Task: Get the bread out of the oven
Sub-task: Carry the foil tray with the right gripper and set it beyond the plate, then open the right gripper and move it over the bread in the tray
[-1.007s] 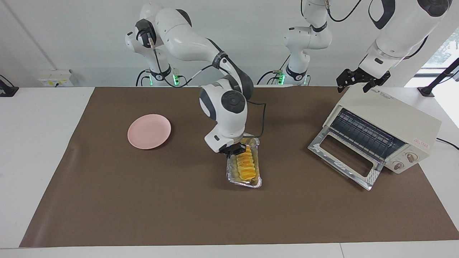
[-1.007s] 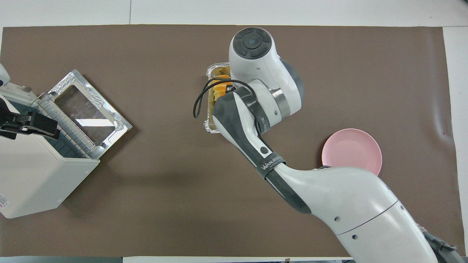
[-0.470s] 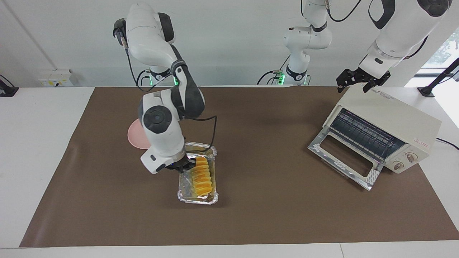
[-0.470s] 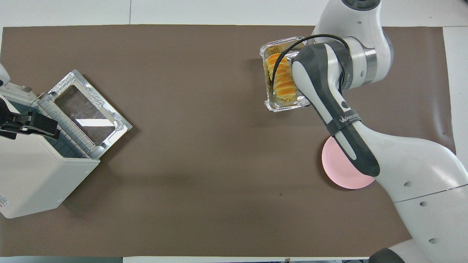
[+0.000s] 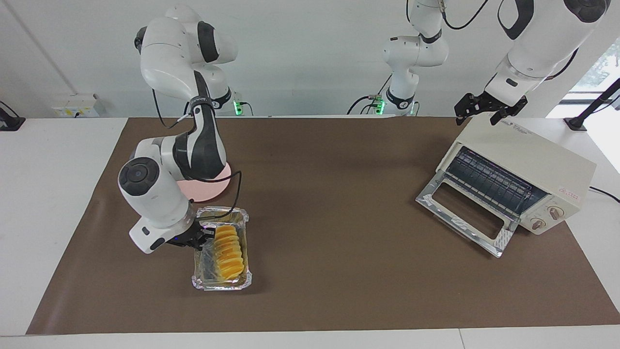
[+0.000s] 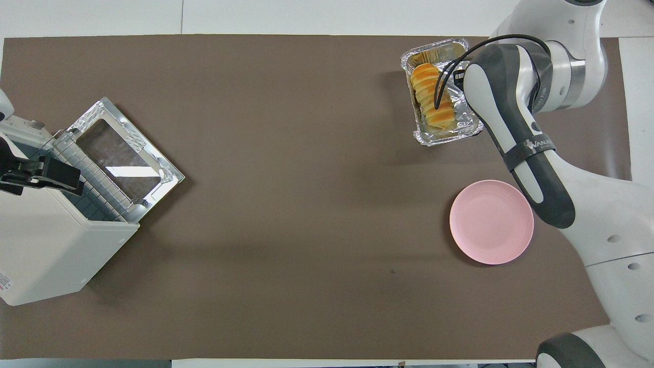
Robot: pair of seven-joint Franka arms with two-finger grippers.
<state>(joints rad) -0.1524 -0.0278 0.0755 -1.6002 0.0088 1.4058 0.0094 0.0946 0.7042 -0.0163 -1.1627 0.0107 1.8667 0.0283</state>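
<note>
Shifted toward right arm's end since earlier frame: crinkled silver foil tray (image 5: 221, 281) w/ golden ridged bread (image 5: 228, 247) inside, right gripper (image 5: 202, 234) clamped on tray rim, contact partly hidden. Tray farther from robots than round pink plate (image 6: 491, 222). Left gripper (image 5: 490, 109) over cream toaster oven (image 5: 523, 165), fingers spread; oven door down.

Crinkled, shiny foil tray (image 5: 222, 282). Matt brown covering, paper-like, is laid over the tabletop (image 5: 339, 271). Smooth matt plate (image 6: 491, 222). Oven (image 5: 528, 165): smooth cream casing, bright metal-framed glass door.
</note>
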